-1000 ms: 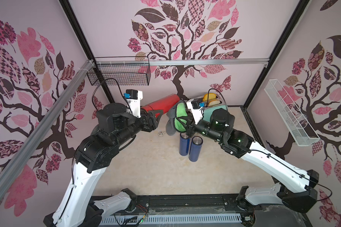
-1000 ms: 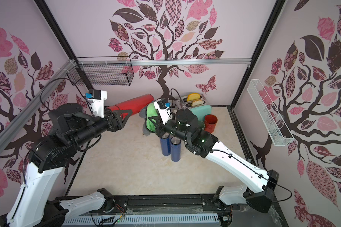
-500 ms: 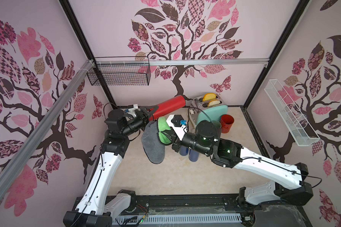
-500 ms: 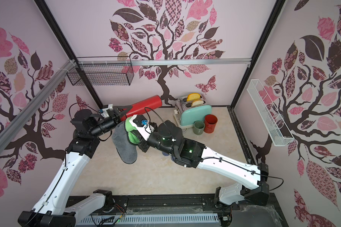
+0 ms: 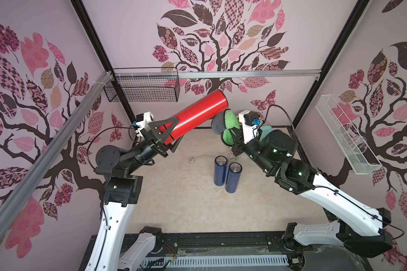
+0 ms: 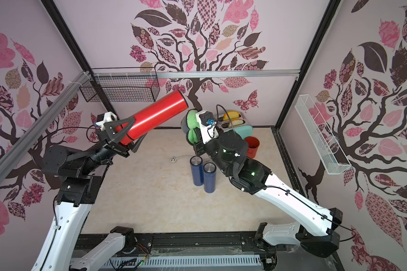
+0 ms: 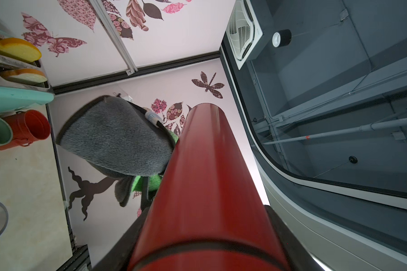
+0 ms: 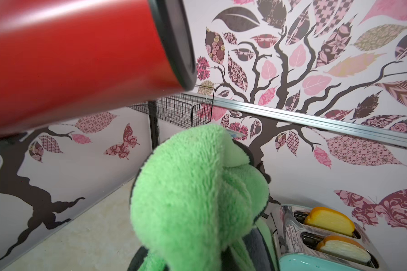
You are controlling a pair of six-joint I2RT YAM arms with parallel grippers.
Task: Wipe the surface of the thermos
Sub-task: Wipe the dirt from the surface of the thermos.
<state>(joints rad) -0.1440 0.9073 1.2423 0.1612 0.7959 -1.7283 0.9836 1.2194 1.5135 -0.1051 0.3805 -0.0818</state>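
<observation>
Marbled beige tabletop (image 5: 186, 211) under glossy red cylindrical thermos (image 5: 197, 116), fluffy cloth (image 5: 230, 118)

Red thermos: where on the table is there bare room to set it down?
Bare tabletop lies between the two blue bottles and the front rail, and left of them. The back right corner is crowded with toaster and red cup.

No legible text, brand, number or sign in any view. Small white tag (image 7: 152, 116) at the edge of the grey cloth (image 7: 113, 140), caught by the left wrist camera, too blurred to read.
</observation>
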